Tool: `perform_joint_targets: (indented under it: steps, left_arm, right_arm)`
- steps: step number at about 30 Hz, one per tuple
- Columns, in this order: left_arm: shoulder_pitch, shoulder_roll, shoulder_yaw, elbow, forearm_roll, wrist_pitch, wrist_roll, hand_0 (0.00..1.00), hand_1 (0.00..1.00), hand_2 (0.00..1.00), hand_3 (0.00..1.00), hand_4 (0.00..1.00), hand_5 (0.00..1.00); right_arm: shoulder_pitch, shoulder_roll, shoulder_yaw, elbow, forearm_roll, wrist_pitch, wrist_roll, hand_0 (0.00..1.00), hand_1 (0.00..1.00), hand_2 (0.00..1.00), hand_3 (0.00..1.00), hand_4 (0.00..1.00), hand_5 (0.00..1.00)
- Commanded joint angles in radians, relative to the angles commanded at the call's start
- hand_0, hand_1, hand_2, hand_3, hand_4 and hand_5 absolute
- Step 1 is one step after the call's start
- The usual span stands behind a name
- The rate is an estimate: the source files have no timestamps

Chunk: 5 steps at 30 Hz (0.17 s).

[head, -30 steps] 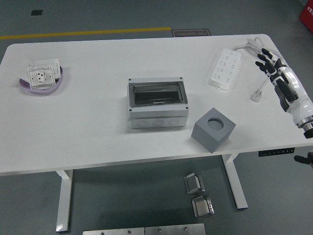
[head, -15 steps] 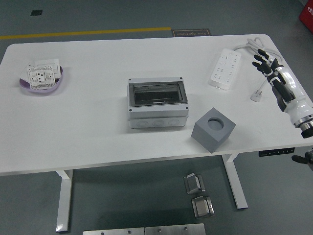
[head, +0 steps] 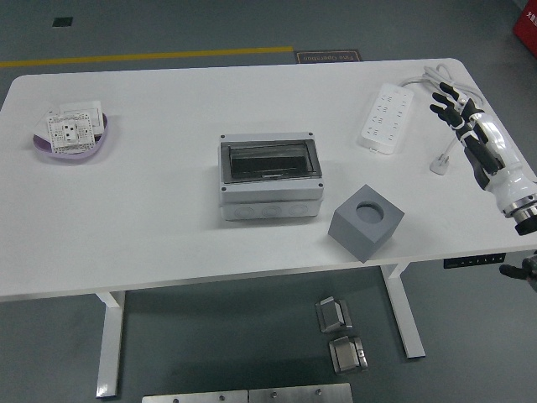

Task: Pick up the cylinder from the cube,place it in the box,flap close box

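Over the table's right edge, robot hand (head: 466,126) hovers spread.

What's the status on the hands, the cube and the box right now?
Right hand open, over table's right edge by power strip. Left hand out of view. Cube shows empty round recess, no cylinder visible. Box flap looks shut; path clear.

White table (head: 151,227) on grey floor (head: 210,353); yellow floor line (head: 151,56).

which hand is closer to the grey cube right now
Right. The right hand hovers with spread fingers over the table's right edge, beyond and to the right of the grey cube. The left hand is out of view.
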Motion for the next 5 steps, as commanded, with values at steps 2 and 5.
perform_joint_targets:
  steps: [2,5]
  left_arm:
    - [0.001,-0.003,-0.008,0.0,0.008,0.0,0.001,0.665,0.665,0.574,0.606,0.625,0.284]
    - [0.002,-0.006,-0.023,0.0,0.022,-0.001,0.004,0.665,0.665,0.574,0.606,0.625,0.284]
  right_arm:
    - [-0.004,0.0,0.006,0.001,0.0,-0.001,0.001,0.998,0.919,0.937,0.971,0.965,0.849]
    - [-0.007,-0.001,0.011,0.0,0.002,-0.001,0.003,0.998,0.919,0.937,0.971,0.965,0.849]
